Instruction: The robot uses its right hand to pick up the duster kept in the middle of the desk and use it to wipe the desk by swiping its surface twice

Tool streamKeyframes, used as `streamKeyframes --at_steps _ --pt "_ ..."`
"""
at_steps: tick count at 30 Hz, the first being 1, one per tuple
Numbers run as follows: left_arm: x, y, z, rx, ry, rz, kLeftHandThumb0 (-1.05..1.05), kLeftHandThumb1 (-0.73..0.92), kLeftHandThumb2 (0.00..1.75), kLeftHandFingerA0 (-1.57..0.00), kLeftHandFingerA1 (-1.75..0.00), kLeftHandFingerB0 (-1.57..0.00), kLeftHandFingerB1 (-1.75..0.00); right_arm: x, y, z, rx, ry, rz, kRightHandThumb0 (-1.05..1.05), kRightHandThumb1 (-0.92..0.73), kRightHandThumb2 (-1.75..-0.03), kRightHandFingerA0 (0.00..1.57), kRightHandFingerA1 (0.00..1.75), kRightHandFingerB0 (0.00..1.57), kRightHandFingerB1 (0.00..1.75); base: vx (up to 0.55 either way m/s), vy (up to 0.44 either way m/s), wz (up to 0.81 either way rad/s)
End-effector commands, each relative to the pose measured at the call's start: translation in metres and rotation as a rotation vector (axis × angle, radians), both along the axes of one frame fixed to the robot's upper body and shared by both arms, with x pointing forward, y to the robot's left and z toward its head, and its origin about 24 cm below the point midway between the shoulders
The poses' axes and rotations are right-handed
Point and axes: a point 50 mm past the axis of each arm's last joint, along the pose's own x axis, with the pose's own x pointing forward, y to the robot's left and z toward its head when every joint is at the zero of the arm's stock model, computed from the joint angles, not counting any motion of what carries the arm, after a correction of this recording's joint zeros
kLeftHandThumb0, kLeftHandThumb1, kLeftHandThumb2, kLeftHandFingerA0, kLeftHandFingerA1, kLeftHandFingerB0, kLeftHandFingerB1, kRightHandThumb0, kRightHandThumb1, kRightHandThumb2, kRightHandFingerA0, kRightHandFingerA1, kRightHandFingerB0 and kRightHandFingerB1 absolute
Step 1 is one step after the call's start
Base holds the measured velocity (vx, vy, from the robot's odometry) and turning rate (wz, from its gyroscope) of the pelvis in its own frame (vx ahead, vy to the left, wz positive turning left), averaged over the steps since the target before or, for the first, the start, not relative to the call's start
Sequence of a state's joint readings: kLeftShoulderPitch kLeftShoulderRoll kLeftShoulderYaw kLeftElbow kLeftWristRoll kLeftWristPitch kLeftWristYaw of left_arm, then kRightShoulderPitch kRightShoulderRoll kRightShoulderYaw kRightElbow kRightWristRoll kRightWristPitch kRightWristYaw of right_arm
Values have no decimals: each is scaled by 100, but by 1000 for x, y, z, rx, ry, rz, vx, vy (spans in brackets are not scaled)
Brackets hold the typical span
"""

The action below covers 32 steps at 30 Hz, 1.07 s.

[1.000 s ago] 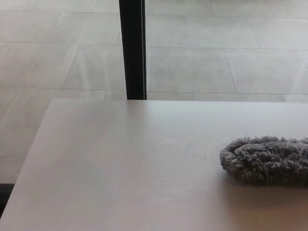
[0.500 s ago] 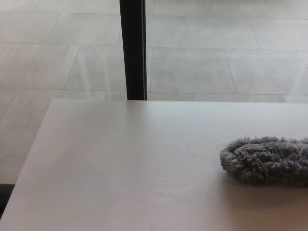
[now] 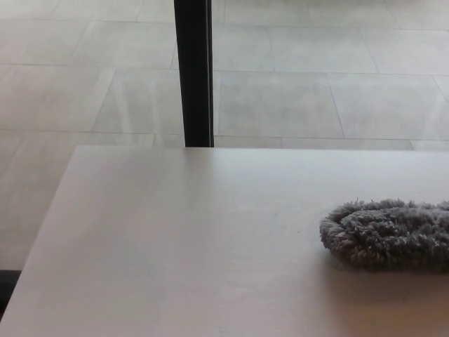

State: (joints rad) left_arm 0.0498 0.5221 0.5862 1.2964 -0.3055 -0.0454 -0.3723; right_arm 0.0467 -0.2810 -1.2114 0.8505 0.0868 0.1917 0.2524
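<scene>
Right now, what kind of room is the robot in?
Probably an office or lab, though I can't be sure: a plain pale desk with a fluffy grey duster on it, a tiled floor, and a black post behind.

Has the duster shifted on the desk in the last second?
No. The duster lies flat at the same spot on the desk, equally far from the desk's far edge and the black post. Neither hand is in view.
</scene>
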Motion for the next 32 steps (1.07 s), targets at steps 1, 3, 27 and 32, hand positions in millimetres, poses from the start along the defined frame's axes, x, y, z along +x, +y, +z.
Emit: streamKeyframes --at_steps 1,3,27,32 --pt "-7 2 -3 13 62 138 -46 62 107 -44 -70 -24 -57 -1 2 0 -87 42 71 -42 -68 -60 52 87 28 55 0 0 0" --pt "-6 2 -3 10 61 128 -55 84 65 -40 -67 -33 -50 0 3 0 -103 63 94 -43 -67 -60 57 90 29 57 0 0 0" --pt "-6 4 0 2 57 154 -54 85 65 -40 -67 -35 -51 9 7 4 -140 60 184 -40 -49 -95 61 83 8 53 0 0 0" --pt "-8 5 0 19 79 134 -54 86 65 -41 -66 -34 -49 10 6 2 -155 103 233 -50 -68 -60 52 85 18 51 0 0 0"
